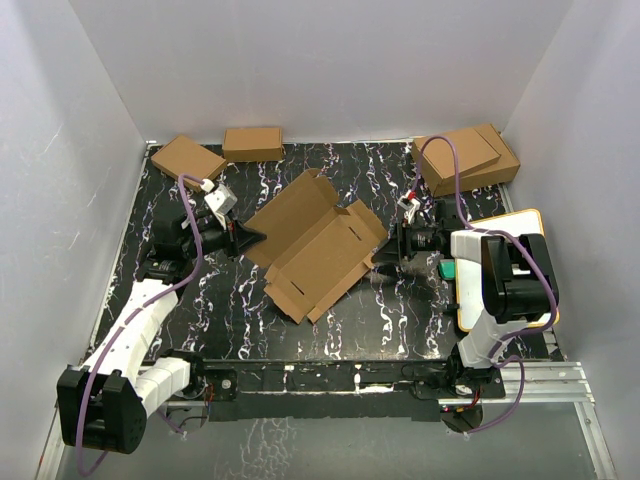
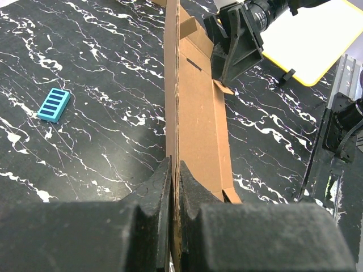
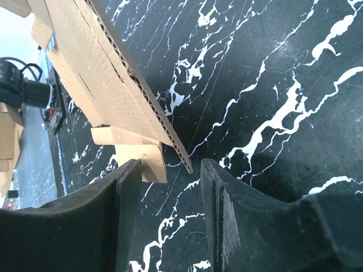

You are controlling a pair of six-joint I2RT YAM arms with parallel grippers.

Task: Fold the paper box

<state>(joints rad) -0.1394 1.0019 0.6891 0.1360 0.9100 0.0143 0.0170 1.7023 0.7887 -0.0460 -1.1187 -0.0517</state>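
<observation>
Lying opened out in the middle of the table (image 1: 200,330), the paper box (image 1: 315,245) is a creased sheet, its long panels spread and its end flaps partly raised. Nothing shows on or inside it.

The left gripper (image 1: 250,238) is at the paper box's left end. In the left wrist view its jaws are clamped together on a panel (image 2: 198,113) that stands on edge and runs straight away from the gripper (image 2: 174,167).

The right gripper (image 1: 383,262) is at the opposite end. Its jaws stand apart. In the right wrist view the corner of the paper box (image 3: 96,73) ends just at the mouth of the gap between the fingers (image 3: 170,170), with a small flap beside the left finger. Whether either finger touches the cardboard I cannot tell.

Two small boxes (image 1: 187,157) (image 1: 252,143) sit closed at the back left, just beside each other. Two stacked boxes (image 1: 468,160) sit closed at the back right. What any of these hold is hidden.

A white board (image 1: 520,225) with a yellow rim lies at the right edge, under the right arm. A blue block (image 2: 54,105) lies on the table, well apart from the paper box.
</observation>
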